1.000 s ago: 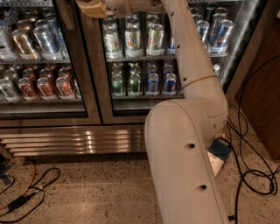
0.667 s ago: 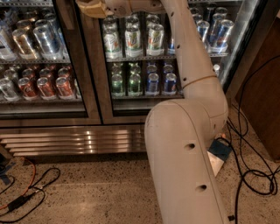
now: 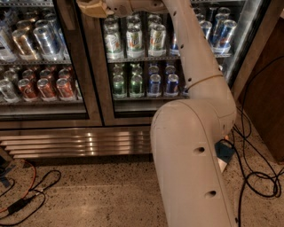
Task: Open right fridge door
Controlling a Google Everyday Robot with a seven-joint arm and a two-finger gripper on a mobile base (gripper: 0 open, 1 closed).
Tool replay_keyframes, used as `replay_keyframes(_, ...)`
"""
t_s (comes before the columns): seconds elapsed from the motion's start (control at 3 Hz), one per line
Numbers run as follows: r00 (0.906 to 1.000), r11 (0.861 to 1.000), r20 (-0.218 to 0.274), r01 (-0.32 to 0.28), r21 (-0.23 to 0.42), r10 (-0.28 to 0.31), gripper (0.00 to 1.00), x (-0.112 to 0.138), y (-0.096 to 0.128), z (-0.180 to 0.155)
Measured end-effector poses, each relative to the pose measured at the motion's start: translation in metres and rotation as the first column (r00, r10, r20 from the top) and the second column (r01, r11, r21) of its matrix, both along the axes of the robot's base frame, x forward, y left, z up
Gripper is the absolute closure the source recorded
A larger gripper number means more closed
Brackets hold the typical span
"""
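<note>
The right fridge door [image 3: 138,110] is a glass pane in a dark frame, fronting shelves of green, white and blue cans. Its bottom rail lines up with that of the left door [image 3: 44,108]. My white arm [image 3: 191,133] rises from the lower middle and crosses the right side of the pane. My tan gripper [image 3: 90,7] is at the very top of the view, over the dark post between the two doors. The top edge of the view cuts part of it off.
The left glass door fronts red and silver cans [image 3: 42,88]. A ribbed steel kick panel [image 3: 66,144] runs below both doors. Red and black cables [image 3: 26,195] lie on the speckled floor at left, black cables [image 3: 255,177] at right beside a wooden panel [image 3: 266,97].
</note>
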State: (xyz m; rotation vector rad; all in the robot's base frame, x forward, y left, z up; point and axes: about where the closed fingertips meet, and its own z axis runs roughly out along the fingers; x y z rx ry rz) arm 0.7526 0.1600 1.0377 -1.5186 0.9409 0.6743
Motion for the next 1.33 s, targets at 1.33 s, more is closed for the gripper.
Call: replay_keyframes(1.33,0.9999,1.000,0.011,0.011,0.009,-0.011,1.00,-0.0011,-0.0017,0.0026)
